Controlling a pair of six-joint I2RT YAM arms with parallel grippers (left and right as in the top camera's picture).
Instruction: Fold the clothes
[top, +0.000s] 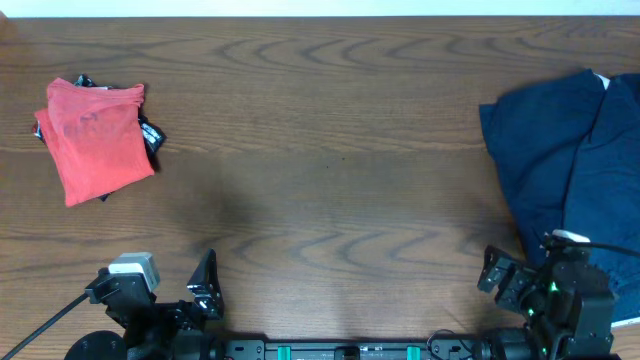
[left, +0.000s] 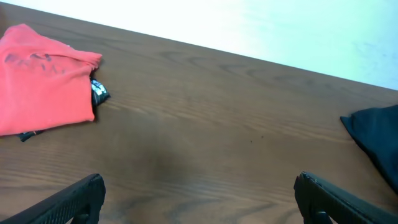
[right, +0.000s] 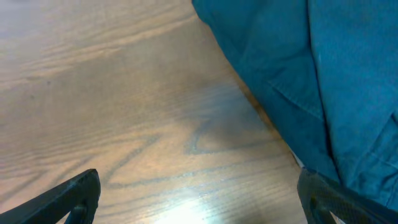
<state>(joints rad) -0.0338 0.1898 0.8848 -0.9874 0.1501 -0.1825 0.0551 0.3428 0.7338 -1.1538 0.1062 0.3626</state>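
Sitting folded far left atop a black shirt, coral-red shirt looks done, so left gripper & right gripper rest at near edge, fingers spread & empty, right one beside rumpled navy pile, prob next.

Coral-red shirt far left, black white-printed garment under it. Navy blue clothes right. Table brown woodgrain.

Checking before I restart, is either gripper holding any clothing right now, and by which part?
Nothing is held: the left gripper and right gripper are both open and empty.
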